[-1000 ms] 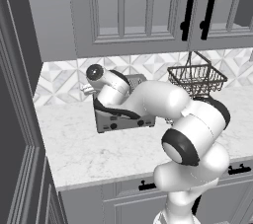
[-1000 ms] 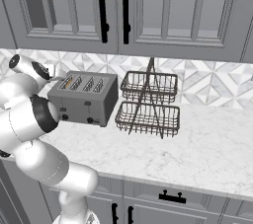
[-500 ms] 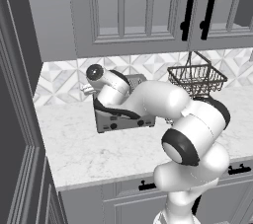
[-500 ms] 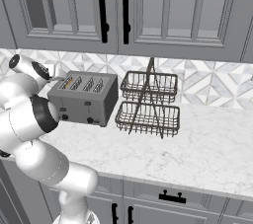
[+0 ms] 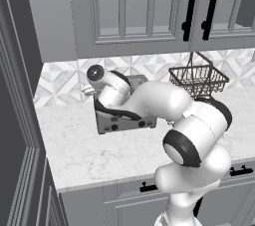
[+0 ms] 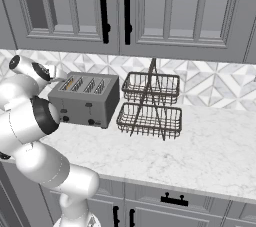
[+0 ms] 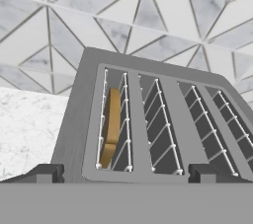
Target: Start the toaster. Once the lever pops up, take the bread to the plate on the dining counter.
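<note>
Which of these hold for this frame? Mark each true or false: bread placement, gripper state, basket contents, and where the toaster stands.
1. The bread sits in an end slot of the toaster. True.
2. The gripper is shut on the bread. False: its jaws stand open above the toaster, holding nothing.
3. The wire baskets hold fruit. False: both tiers are empty.
4. The toaster stands on the marble worktop by the tiled backsplash. True.

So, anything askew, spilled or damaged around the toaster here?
Nothing stands out. The toaster sits square on the worktop, the bread stands upright in its end slot, and the wire baskets beside it are upright. No spills or damage visible.
</note>
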You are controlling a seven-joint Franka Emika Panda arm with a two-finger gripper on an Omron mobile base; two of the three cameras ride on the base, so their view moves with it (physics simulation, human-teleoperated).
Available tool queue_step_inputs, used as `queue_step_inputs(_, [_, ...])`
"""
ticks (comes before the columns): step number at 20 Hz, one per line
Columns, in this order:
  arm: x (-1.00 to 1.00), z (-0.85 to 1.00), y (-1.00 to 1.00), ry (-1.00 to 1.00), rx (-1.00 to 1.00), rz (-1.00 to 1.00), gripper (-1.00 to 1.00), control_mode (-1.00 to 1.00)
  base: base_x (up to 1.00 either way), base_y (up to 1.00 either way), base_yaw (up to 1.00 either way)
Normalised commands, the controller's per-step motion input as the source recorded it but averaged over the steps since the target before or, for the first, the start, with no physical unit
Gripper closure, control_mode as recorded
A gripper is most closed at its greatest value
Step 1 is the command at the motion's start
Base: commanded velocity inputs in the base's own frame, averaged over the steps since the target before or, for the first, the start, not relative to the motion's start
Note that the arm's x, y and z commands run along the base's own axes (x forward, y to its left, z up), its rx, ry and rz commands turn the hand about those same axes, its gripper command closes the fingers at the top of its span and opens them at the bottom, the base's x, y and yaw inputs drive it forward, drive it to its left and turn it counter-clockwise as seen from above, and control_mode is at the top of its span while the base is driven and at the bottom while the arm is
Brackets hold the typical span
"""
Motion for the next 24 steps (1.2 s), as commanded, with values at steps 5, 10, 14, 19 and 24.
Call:
queue_step_inputs(5, [0.0,0.0,0.0,0.0,0.0,0.0,-1.0,-1.0,0.0,0.0,0.0])
queue_step_inputs(10, [0.0,0.0,0.0,0.0,0.0,0.0,-1.0,-1.0,0.0,0.0,0.0])
queue_step_inputs(14, [0.0,0.0,0.0,0.0,0.0,0.0,-1.0,-1.0,0.0,0.0,0.0])
queue_step_inputs(19, [0.0,0.0,0.0,0.0,0.0,0.0,-1.0,-1.0,0.0,0.0,0.0])
queue_step_inputs(24, [0.0,0.0,0.0,0.0,0.0,0.0,-1.0,-1.0,0.0,0.0,0.0])
